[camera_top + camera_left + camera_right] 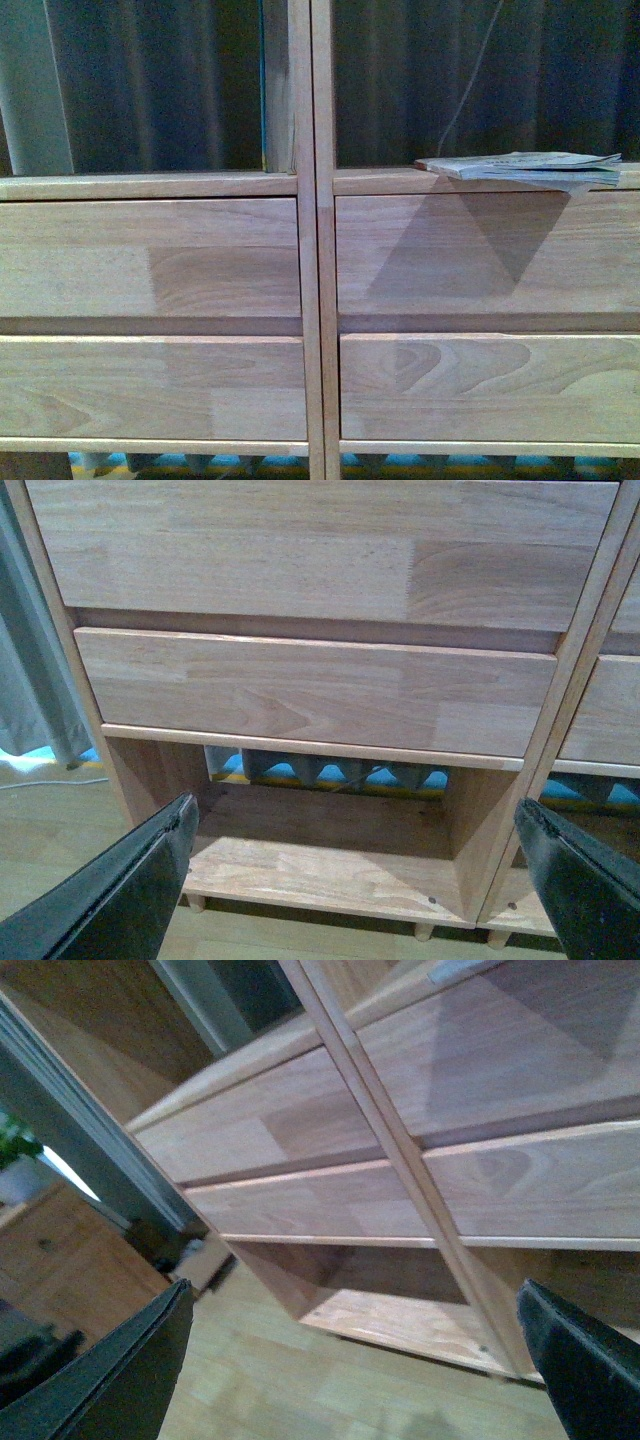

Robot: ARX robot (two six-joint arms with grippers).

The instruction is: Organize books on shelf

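In the front view a thin whitish-grey book (530,168) lies flat on the right column's shelf board, above the drawers, its edge overhanging the front. The light wood shelf (310,260) fills the view, two drawer fronts per column. Neither gripper shows in the front view. My left gripper (355,880) is open and empty, facing the left column's lower drawers (310,690) and the open bottom bay. My right gripper (355,1360) is open and empty, tilted, seeing the shelf (400,1160) from lower down, with a corner of the book (455,970) at the top edge.
A grey curtain (30,680) hangs left of the shelf. A wood-plank floor (330,1390) lies in front. A wooden cabinet (60,1270) and a potted plant (15,1155) stand further left. Blue and yellow matting (330,775) shows behind the bottom bay.
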